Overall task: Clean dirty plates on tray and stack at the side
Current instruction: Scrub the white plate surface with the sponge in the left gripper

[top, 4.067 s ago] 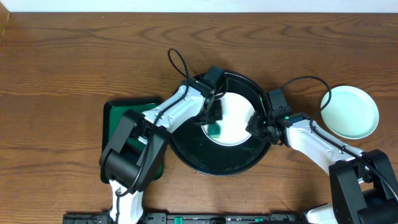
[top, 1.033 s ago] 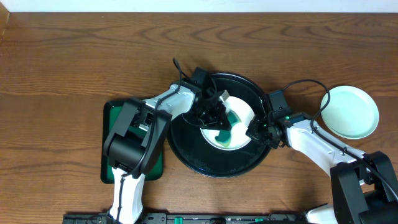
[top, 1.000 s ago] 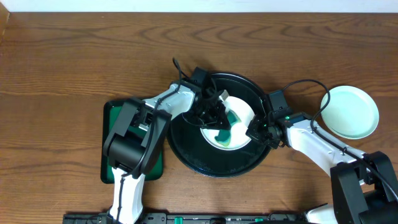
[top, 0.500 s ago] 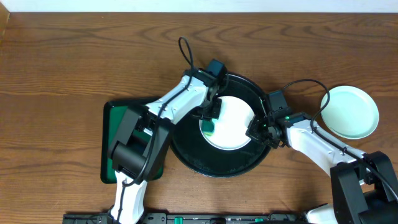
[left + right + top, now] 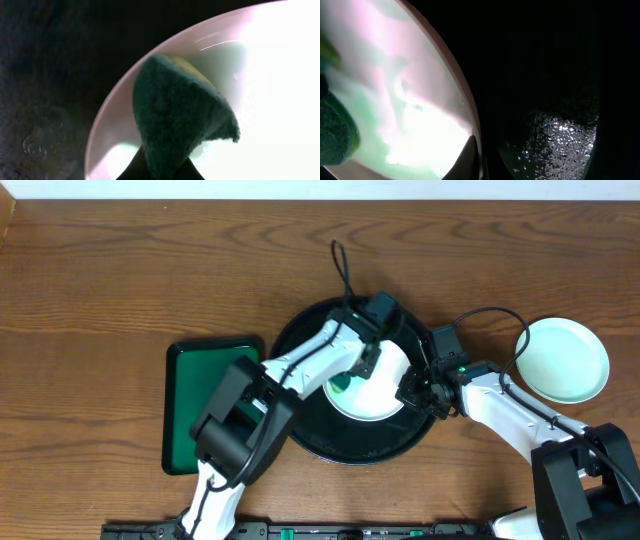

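Scrubbing step: left gripper [image 5: 363, 366] clamps a dark green sponge [image 5: 175, 120] against the white plate [image 5: 388, 396] directly beneath it in the black tray [image 5: 330, 436], right gripper [image 5: 413, 392] pinches that plate's rim; next move likely calls for sweeping the sponge across before stacking.

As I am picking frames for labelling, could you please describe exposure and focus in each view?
Overhead: evenly lit and sharp, the white plate clear against the black tray. Left wrist: plate blown out to white at right, the sponge close and soft, tray lost in black. Right wrist: glare washes the plate pink-green, with speckled highlights on the dark tray.
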Available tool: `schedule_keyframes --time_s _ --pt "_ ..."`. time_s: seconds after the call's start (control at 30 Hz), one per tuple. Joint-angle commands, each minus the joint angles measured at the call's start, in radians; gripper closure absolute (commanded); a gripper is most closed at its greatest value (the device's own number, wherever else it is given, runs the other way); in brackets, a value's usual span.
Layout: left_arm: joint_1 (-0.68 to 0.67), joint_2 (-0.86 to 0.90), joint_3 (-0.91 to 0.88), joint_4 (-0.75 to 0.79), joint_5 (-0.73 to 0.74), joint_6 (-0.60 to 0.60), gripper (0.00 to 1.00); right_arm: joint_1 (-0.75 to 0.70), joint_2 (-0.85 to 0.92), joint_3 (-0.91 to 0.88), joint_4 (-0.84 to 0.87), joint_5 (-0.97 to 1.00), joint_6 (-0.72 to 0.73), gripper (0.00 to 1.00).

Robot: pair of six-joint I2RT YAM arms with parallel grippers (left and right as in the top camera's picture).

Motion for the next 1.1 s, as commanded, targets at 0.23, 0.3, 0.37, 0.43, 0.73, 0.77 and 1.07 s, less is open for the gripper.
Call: schedule_keyframes --time_s 0.23,0.3,0.37,0.43,0.73,0.77,1.07 --pt "-0.029 0.040 -0.013 0.103 0.314 0.014 0.93 -0.015 0.018 -0.031 -0.026 0.098 -0.035 0.99" --pt "-0.029 0.040 -0.013 0.105 0.373 0.012 0.93 -0.015 0.018 -0.031 -0.026 0.098 -0.037 0.99" --pt "-0.029 0.040 -0.013 0.106 0.443 0.012 0.93 -0.015 0.018 -0.031 -0.026 0.098 -0.037 0.99" --pt "-0.029 0.040 -0.013 0.106 0.529 0.011 0.93 -0.015 0.018 -0.031 -0.026 0.096 -0.037 0.99" --pt "-0.027 0.041 -0.013 -0.021 0.622 -0.030 0.93 -0.015 0.018 -0.031 -0.027 0.092 -0.037 0.99" --pt "-0.024 0.041 -0.013 -0.050 0.621 -0.031 0.93 -0.015 0.018 -0.031 -0.027 0.092 -0.037 0.99" --pt "0.049 0.041 -0.013 -0.229 0.318 -0.080 0.93 -0.015 0.018 -0.031 -0.027 0.077 -0.037 0.99"
